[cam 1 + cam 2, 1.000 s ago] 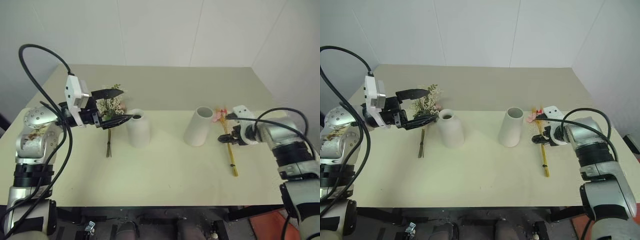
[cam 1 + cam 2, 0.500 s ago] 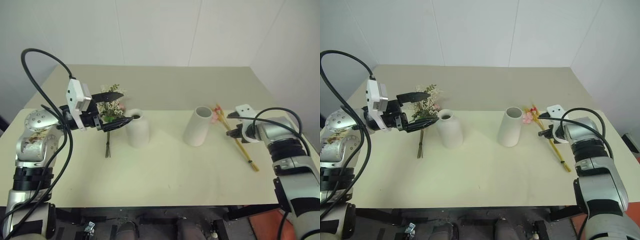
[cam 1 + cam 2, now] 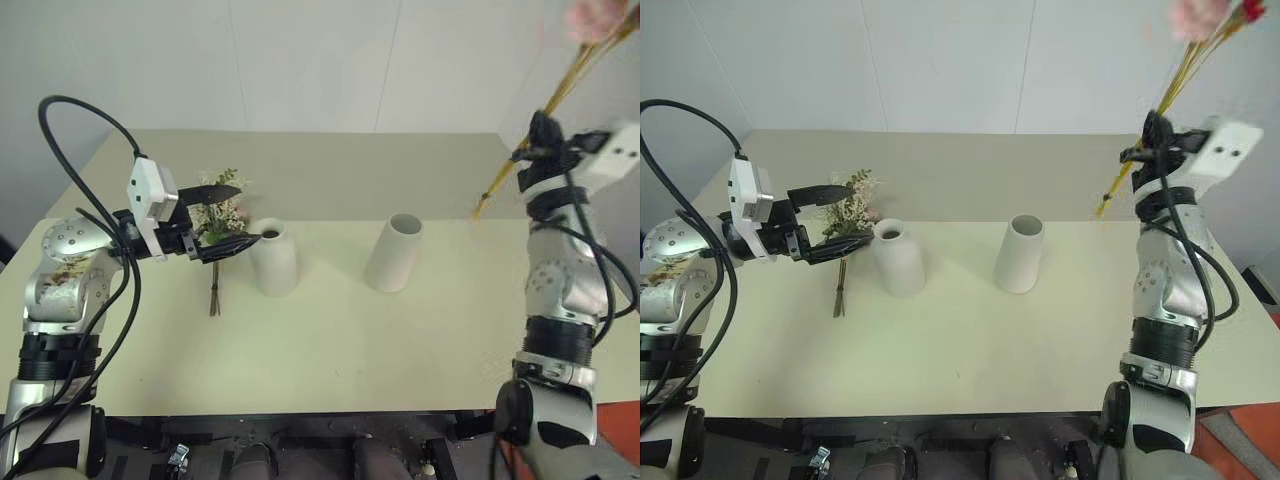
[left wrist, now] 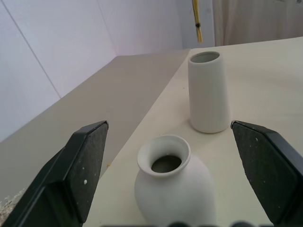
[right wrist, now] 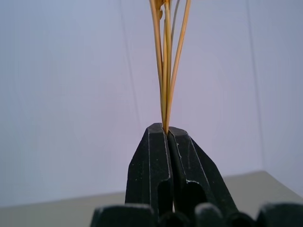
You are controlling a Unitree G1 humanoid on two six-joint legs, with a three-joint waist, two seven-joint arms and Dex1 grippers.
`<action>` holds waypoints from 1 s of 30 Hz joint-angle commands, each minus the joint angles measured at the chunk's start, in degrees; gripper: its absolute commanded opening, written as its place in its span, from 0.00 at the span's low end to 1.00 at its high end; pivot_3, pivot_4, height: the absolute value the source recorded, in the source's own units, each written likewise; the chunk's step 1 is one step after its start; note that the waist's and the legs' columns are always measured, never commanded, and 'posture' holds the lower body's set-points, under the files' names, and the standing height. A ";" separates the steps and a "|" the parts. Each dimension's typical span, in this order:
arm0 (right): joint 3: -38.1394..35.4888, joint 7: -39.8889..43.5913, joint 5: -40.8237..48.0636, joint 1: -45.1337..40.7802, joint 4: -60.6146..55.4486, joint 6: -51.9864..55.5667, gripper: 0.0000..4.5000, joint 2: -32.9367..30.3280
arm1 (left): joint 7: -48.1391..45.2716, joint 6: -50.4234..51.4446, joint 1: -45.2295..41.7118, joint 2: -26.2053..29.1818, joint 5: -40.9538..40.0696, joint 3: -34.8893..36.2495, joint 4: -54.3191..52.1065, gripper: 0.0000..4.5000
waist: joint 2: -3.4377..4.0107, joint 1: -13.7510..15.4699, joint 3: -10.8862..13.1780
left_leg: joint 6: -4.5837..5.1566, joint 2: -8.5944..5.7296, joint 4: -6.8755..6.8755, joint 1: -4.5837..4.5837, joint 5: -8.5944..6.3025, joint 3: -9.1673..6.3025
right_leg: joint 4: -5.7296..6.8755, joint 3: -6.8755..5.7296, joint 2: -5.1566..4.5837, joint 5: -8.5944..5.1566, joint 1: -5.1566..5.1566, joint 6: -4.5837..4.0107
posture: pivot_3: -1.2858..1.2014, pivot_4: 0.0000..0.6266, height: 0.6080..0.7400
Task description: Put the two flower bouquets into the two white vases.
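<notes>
The right hand (image 3: 1157, 140) is clamped on the yellow stems (image 3: 1180, 85) high above the worktop (image 3: 970, 330), while the left hand (image 3: 228, 217) gapes empty beside the bottle vase (image 3: 274, 257)

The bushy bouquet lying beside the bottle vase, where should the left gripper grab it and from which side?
Probably the bare stems, the thin part that pokes toward the table's near edge, rather than the bushy bouquet's wide, crushable head. The open left gripper hovers over that head; it would do better to come down from above with fingers across the stems, on the side away from the bottle vase.
</notes>
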 commanded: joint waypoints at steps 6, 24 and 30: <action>4.47 3.41 7.34 -0.04 -10.46 4.68 0.00 2.68 | -0.04 -0.89 0.11 0.97 0.38 0.89 -0.82 1.00 | 0.01 -0.02 -0.01 | 0.02 0.01 -0.01 0.09 0.01 0.01 | 0.05 0.01 0.02 0.01 0.01 -0.04 | 0.52 0.24 1.00; 9.10 3.61 7.12 2.86 -13.02 7.13 0.00 5.65 | 1.07 -0.30 2.50 2.03 -0.28 2.28 -2.52 1.00 | 0.02 0.30 0.00 | 0.02 0.01 -0.01 0.03 0.01 0.01 | 0.03 -0.01 0.02 0.01 -0.02 -0.06 | 0.52 0.24 1.00; 10.27 5.74 7.08 6.63 -13.63 6.68 0.00 5.83 | 1.25 -0.72 2.56 1.89 -0.15 2.40 -2.17 1.00 | 0.02 0.31 0.00 | 0.02 0.01 -0.02 0.02 0.01 0.01 | 0.01 -0.01 0.02 0.00 -0.02 -0.06 | 0.52 0.24 1.00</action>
